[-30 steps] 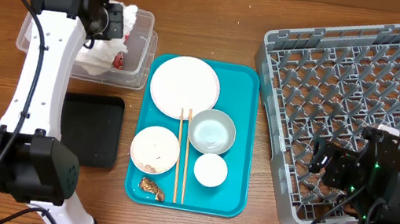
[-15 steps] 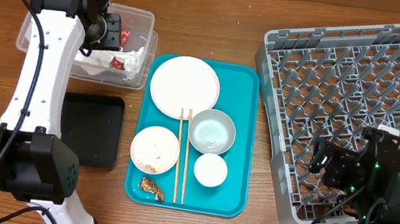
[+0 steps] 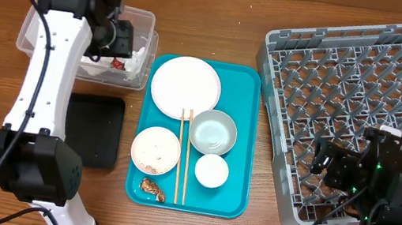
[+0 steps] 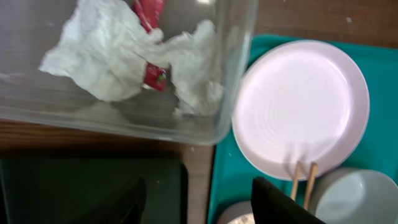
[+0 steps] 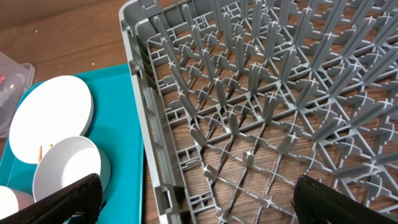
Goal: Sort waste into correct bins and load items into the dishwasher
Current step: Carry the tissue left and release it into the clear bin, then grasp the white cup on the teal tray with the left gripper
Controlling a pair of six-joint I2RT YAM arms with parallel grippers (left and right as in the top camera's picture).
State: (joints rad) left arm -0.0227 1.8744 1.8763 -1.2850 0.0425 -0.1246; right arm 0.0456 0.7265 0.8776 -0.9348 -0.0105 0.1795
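My left gripper (image 3: 120, 37) (image 4: 199, 205) hovers open and empty over the right end of the clear tub (image 3: 145, 18). In the tub lie the crumpled white napkin (image 4: 102, 53) and the red wrapper (image 4: 155, 74). On the teal tray (image 3: 232, 197) sit the white plate (image 3: 186, 86), a pale bowl (image 3: 213, 131), a bowl with rice grains (image 3: 155, 150), the cup (image 3: 211, 170) and a brown scrap (image 3: 152, 188). The grey dish rack (image 3: 361, 112) holds nothing. My right gripper (image 3: 329, 165) (image 5: 199, 208) stands wide open and empty over the rack.
The flat black tray (image 3: 90, 129) lies left of the teal tray, below the tub. A pair of chopsticks (image 3: 181, 157) lies across the teal tray between the bowls. The left arm's white link crosses the tub's left part.
My left gripper opened and let the napkin fall into the clear tub, then shifted right toward the tub's right wall. The right arm has not moved.
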